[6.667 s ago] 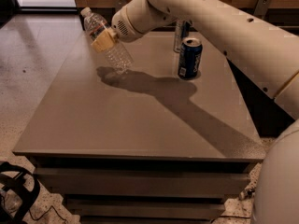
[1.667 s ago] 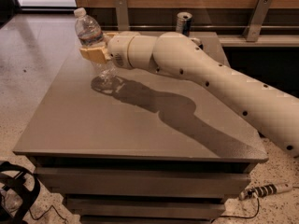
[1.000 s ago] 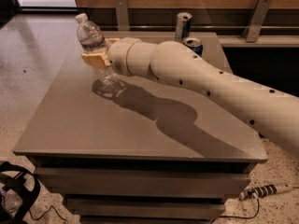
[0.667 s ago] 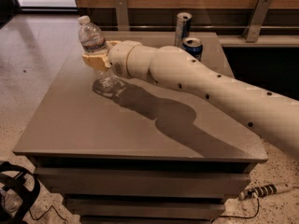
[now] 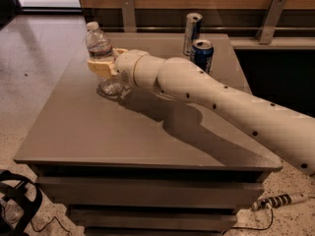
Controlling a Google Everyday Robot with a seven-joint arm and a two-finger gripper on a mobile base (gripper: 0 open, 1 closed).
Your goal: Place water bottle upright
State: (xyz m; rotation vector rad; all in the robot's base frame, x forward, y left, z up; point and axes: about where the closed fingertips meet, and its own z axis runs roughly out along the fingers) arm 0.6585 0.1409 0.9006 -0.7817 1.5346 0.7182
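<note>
The water bottle (image 5: 100,47), clear ribbed plastic with a white cap, stands upright on the grey table (image 5: 88,132) near its far left part. Its base rests on the tabletop. My gripper (image 5: 102,67), with cream-coloured fingers, is shut around the bottle's middle. My white arm reaches to it from the lower right across the table.
A blue drink can (image 5: 202,55) and a slim silver-blue can (image 5: 192,33) stand at the far right of the table, behind my arm. A wooden wall with metal brackets runs behind. Cables lie on the floor at lower left and lower right.
The bottle went from tilted in my gripper to upright on the table. My arm has swung lower and left, uncovering the slim can behind it.
</note>
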